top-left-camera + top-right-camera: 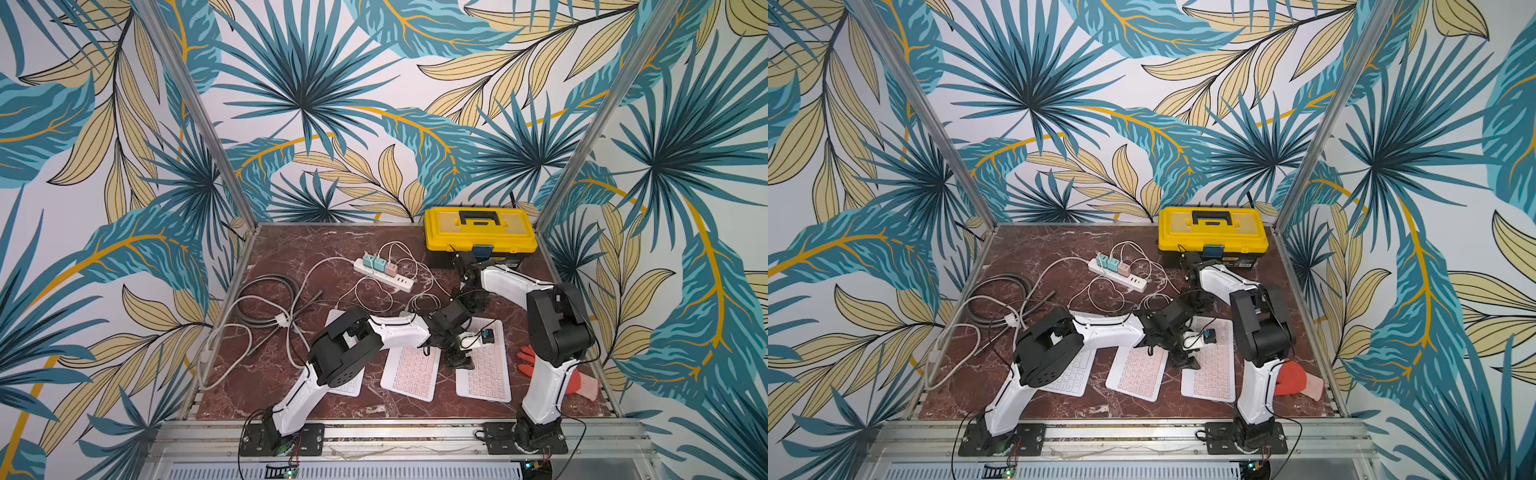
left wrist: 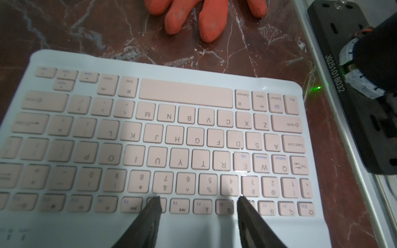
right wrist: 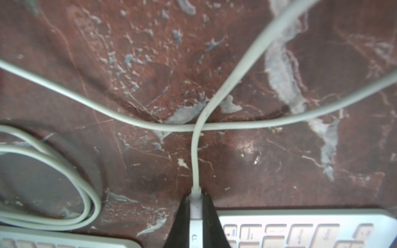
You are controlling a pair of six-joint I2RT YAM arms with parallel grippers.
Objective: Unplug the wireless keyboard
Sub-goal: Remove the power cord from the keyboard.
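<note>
At the rear edge of the wireless keyboard, the right tool is closed tight on a white plug, one finger either side. The plug meets the keyboard's edge; whether it is fully seated cannot be told. Its charging cable rises from the plug across the tabletop and passes over a second white cable lying crosswise. A looped cable lies to one side, just beside the corner of the middle keyboard.

The left tool stands with jaws apart and nothing between them. Its fingers sit over the function row of the same keyboard.

In a top view this keyboard lies at the robot's right of three in a row, with the middle keyboard close beside it. A third keyboard is largely covered by the left arm. The left arm reaches across the middle keyboard, screening its far end.

An orange glove lies just beside the wireless keyboard, partly behind the right arm. Farther back lies a power strip carrying three chargers, with white cables tangled between it and the keyboards. A yellow toolbox stands at the far right corner. Grey coiled cable lies well to the left.
</note>
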